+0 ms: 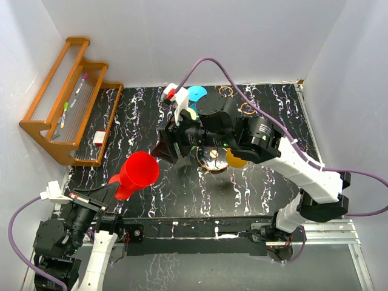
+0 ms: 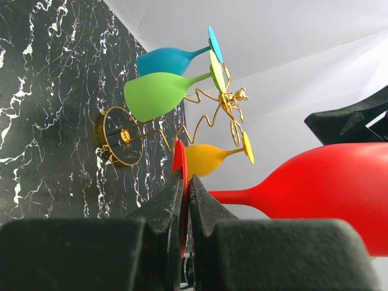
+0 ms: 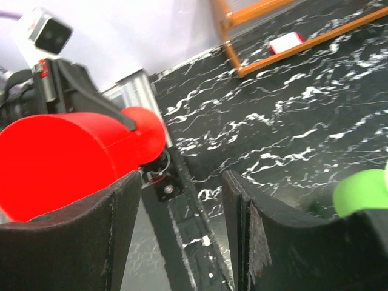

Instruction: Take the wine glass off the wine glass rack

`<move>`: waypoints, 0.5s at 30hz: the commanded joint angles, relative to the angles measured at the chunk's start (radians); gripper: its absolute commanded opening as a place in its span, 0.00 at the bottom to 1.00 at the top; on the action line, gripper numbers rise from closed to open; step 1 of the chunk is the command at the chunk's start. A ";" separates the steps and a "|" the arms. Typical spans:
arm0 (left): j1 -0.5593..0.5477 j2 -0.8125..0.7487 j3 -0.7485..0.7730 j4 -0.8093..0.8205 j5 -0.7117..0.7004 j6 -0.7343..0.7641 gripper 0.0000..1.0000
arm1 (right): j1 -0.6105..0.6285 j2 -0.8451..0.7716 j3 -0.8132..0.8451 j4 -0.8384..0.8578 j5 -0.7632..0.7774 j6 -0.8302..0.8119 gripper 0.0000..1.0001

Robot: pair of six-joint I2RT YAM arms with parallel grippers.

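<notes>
While my left gripper (image 2: 187,189) is pressing its fingers together on the flat foot of the red glass (image 2: 327,194), I am holding that glass on its side. Its stem is running toward the right of the left wrist view and its bowl is filling the lower right. In the overhead view the red glass is hanging over the lower left of the table (image 1: 260,188), well apart from the rack (image 2: 118,138), which is standing mid-frame and is mostly covered from above. The rack's gold base and wire loops are showing in the upper middle of the left wrist view. A blue glass (image 2: 170,59), a green glass (image 2: 156,96) and a yellow glass (image 2: 205,159) are hanging from it. My right gripper (image 3: 182,188) is spread wide and gripping nothing. The red bowl is sitting at the left of its view and a bit of green at the right edge.

I am judging that this glass is already off the rack and that I am now in the carrying-away step. The next move is calling for my right gripper to close on the bowl and take the glass over before my left gripper lets go. The pinch is only on a thin foot, and the bowl is likely levering against it.
</notes>
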State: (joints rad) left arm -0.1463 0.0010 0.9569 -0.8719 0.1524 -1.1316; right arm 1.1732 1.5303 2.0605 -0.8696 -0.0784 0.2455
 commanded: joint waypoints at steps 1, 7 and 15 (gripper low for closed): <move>-0.007 0.029 0.027 0.026 -0.005 0.032 0.00 | -0.001 -0.018 0.051 0.013 -0.168 0.016 0.57; -0.007 0.040 0.018 0.036 0.001 0.041 0.00 | -0.001 -0.055 0.010 0.032 -0.121 0.023 0.56; -0.007 0.044 0.015 0.042 0.001 0.040 0.00 | -0.001 -0.063 0.021 0.050 -0.079 0.018 0.55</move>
State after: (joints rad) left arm -0.1482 0.0124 0.9577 -0.8600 0.1532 -1.1034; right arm 1.1698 1.5059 2.0605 -0.8803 -0.1677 0.2615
